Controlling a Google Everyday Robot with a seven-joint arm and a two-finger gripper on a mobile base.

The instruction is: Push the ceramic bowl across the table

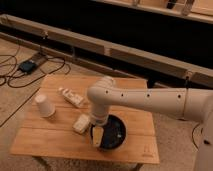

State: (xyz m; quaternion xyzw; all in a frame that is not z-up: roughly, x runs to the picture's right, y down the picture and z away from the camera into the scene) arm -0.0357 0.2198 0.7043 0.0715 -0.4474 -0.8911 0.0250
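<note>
Small low rectangular desk with a light wooden plank top (pixel 50 142) fills the lower frame. Near its front edge, right of centre: round, shallow, glossy black ceramic bowl (pixel 114 132), upright, flat on the planks. Gripper (pixel 98 136) hangs point-down over the bowl's left rim, its pale tip overlapping the dark inside. Cannot tell how far open the gripper is, nor whether it has hold of anything. Just left of the bowl: small white rectangular box (pixel 81 123), close to or touching the rim. Farther left, well apart: white paper cup (pixel 45 106), upside down. Behind these, a long white packet (pixel 71 97) lies slantwise. White robot arm (pixel 145 100) enters from the right. Beyond the desk, on the floor: small black device (pixel 27 65) with dark cables.
</note>
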